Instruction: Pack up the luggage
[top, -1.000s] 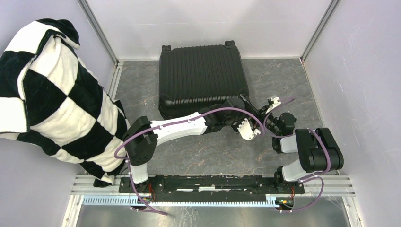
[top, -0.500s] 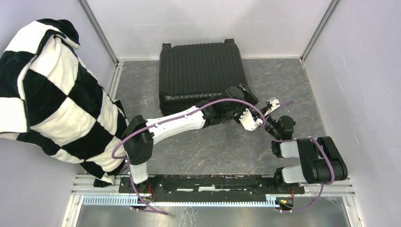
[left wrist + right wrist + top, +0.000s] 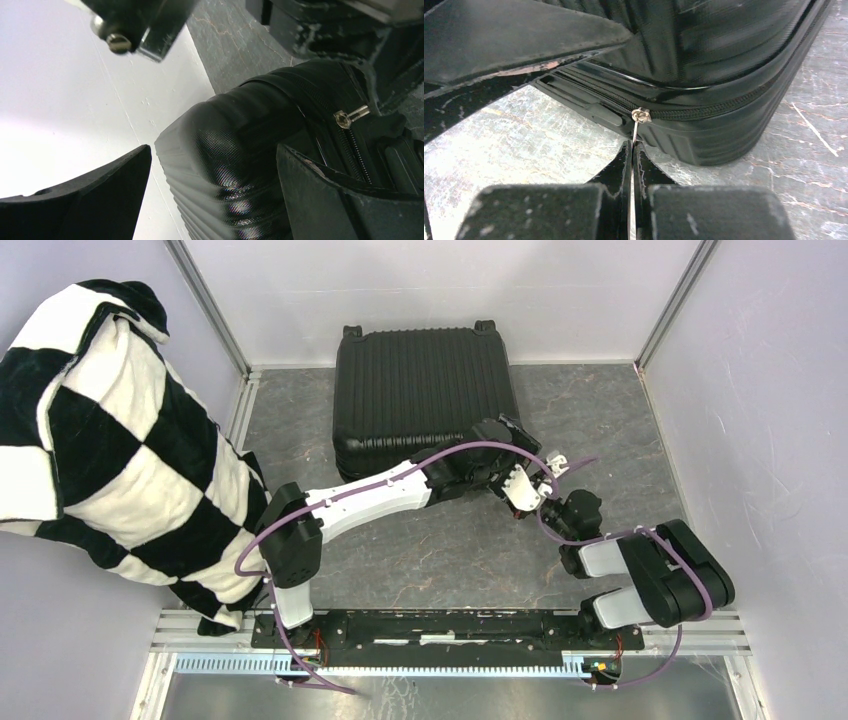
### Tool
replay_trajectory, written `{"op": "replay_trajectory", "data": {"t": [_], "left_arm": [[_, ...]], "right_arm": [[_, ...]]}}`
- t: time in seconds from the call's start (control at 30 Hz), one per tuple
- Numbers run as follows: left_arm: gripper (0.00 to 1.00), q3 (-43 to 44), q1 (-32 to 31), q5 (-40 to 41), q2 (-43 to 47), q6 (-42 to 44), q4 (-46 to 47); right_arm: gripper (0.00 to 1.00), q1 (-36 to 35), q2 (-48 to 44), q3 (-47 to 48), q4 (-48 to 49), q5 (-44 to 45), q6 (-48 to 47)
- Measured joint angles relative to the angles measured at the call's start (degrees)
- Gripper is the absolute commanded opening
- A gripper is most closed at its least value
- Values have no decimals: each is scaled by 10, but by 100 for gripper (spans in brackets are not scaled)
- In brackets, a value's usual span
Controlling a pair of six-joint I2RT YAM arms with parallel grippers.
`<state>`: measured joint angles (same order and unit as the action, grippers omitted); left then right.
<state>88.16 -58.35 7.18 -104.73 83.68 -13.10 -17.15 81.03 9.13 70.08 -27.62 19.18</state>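
Luggage [image 3: 724, 60] zipper pull [image 3: 636, 131] inside right gripper [image 3: 633, 152]

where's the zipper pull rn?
Right wrist view, centre: the zipper pull is pinched in the shut jaws of the right gripper, hanging from the side seam of the luggage at its near right corner.

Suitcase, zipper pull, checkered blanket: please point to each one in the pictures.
Suitcase [image 3: 425, 390]: top external view, middle of the ribbed lid.
Zipper pull [image 3: 635, 134]: right wrist view, thin metal tab below the slider.
Checkered blanket [image 3: 150, 490]: top external view, a white square.
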Motion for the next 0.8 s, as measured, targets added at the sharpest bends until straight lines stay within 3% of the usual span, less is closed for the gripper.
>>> {"op": "replay_trajectory", "data": {"t": [0.3, 0.47, 0.6, 0.8], "left_arm": [[100, 35, 5, 3, 0, -42, -48], [100, 190, 26, 19, -9, -137, -165], [100, 249, 79, 12, 34, -217, -228], [98, 197, 221, -16, 111, -346, -284]], "right_arm": [[0, -75, 56, -11, 91, 99, 51], [0, -93, 92, -20, 138, 127, 95], [0, -103, 86, -21, 134, 129, 99], [0, -107, 58, -22, 100, 143, 92]]}}
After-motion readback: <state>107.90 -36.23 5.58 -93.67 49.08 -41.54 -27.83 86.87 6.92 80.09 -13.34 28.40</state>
